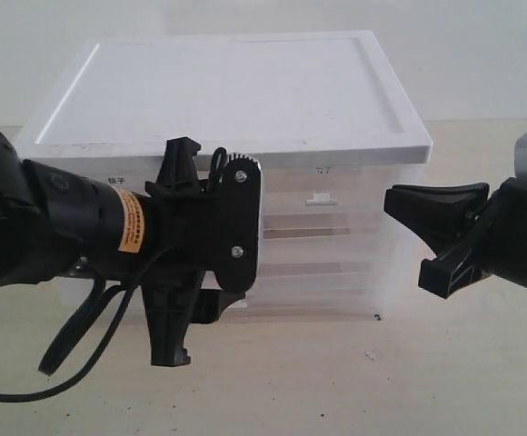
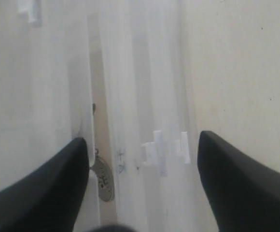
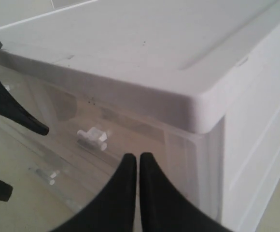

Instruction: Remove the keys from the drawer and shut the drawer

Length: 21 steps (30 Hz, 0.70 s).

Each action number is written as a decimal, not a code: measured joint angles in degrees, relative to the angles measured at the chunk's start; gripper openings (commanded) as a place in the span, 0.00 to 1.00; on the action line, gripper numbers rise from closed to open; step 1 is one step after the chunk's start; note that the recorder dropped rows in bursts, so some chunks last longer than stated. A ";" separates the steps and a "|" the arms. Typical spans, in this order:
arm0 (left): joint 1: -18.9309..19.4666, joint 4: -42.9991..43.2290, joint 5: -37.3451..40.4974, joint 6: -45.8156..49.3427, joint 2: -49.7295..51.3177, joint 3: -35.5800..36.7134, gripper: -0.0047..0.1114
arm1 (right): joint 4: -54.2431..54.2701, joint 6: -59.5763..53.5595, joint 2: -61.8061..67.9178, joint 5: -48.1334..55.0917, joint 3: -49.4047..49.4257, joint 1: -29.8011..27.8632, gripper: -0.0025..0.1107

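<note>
The white-topped cabinet (image 1: 236, 91) stands at the back, and the drawer (image 1: 336, 243) of its middle tier looks pushed in. My left gripper (image 1: 177, 250) is open just in front of the cabinet's left half, one finger up and one down. In the left wrist view the left gripper (image 2: 142, 137) frames two small white handles (image 2: 155, 151). The keys (image 2: 104, 180) show dimly through the translucent plastic as a grey oval tag on a ring, close to one finger (image 2: 58, 188). My right gripper (image 3: 139, 155) is shut and empty, near the cabinet's front right corner (image 3: 205, 108).
The cabinet rests on a pale tabletop (image 1: 354, 381). A black cable (image 1: 73, 336) loops down from the left arm. Another translucent drawer (image 1: 336, 286) lies below the middle one, and a top drawer handle (image 1: 318, 198) shows above it.
</note>
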 measured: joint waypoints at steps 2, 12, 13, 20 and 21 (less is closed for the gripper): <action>0.00 0.44 -1.41 0.11 0.94 -0.30 0.56 | -0.10 0.11 0.00 0.00 0.00 0.00 0.02; 0.03 1.30 -3.50 0.48 3.53 -1.11 0.51 | -0.20 0.11 0.00 0.23 0.00 0.00 0.02; 0.03 1.43 -2.97 0.72 3.53 -1.12 0.51 | -0.20 0.11 0.00 0.23 0.00 0.00 0.02; -0.09 2.10 -0.08 1.45 3.31 -1.62 0.51 | -0.20 0.11 0.00 0.23 0.00 0.00 0.02; -0.21 2.10 0.61 1.51 3.18 -1.65 0.51 | -0.20 0.12 0.00 0.23 0.00 0.00 0.02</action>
